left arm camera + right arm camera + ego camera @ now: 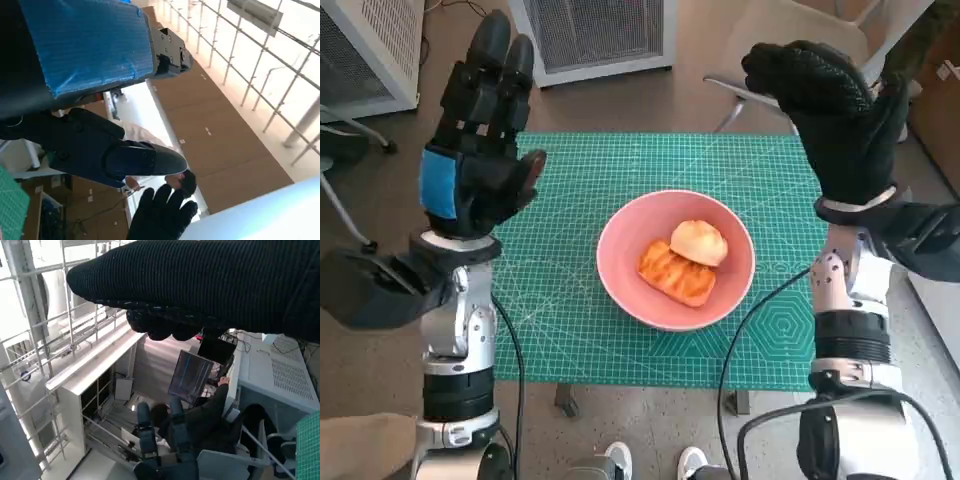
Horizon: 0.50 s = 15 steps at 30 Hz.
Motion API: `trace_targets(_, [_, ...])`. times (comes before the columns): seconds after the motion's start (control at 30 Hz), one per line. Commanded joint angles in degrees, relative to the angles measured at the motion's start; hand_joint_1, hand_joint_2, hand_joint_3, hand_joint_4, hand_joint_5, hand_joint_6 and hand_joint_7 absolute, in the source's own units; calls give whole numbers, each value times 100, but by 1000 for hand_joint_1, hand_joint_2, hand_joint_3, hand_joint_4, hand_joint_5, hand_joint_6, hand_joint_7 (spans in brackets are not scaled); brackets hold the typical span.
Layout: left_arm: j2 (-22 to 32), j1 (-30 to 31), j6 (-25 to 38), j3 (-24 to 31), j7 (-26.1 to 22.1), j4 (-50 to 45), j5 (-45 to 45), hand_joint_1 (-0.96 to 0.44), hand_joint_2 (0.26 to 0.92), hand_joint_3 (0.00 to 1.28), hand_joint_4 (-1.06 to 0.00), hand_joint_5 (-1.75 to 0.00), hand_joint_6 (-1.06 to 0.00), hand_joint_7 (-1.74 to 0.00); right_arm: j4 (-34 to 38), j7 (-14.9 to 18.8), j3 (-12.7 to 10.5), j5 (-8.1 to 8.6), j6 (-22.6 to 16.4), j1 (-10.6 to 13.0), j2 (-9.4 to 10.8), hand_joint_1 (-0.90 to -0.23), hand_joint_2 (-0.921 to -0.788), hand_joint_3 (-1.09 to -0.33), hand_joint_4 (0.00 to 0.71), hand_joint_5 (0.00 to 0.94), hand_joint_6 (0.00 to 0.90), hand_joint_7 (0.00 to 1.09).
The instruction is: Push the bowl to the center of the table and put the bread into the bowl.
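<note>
A pink bowl [617, 262] stands near the middle of the green cutting mat [570, 180] in the head view. Inside it lie a round pale bun [698, 242] and a flat golden pastry [675, 276], touching each other. My left hand [480, 150] is raised above the mat's left edge, fingers stretched out and holding nothing. My right hand [840, 110] is raised above the mat's right edge, also holding nothing. The left wrist view shows the taped left hand [90, 55] and the gloved right hand [160, 215] with fingers spread. The right wrist view shows the glove [210, 285].
White perforated cabinets [595, 30] stand on the floor behind the table, and a chair [790, 50] is at the back right. A person's shoes [620, 460] show below the table's near edge. In the right wrist view a person [200, 415] sits at a monitor [190, 375].
</note>
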Motion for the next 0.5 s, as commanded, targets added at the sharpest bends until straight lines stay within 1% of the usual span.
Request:
trace_targets(0.03, [20,26,-82,-47,14,-86,72,-630,921,243,-96,-14,-250,-63,4,4,25,-85,50,19,-22,-616,-921,-548,184,1,247,127])
trace_targets(0.33, [13,19,-150,-77,46,-90,117,-632,921,243,-94,-11,-253,-70,-17,-3,22,-85,55,33,-33,-614,-921,-549,184,1,245,125])
trace_targets(0.5, [-75,14,-378,-128,134,10,247,-617,921,238,-91,-8,-253,-74,-52,7,25,-70,78,54,-24,-621,-921,-550,184,0,243,124])
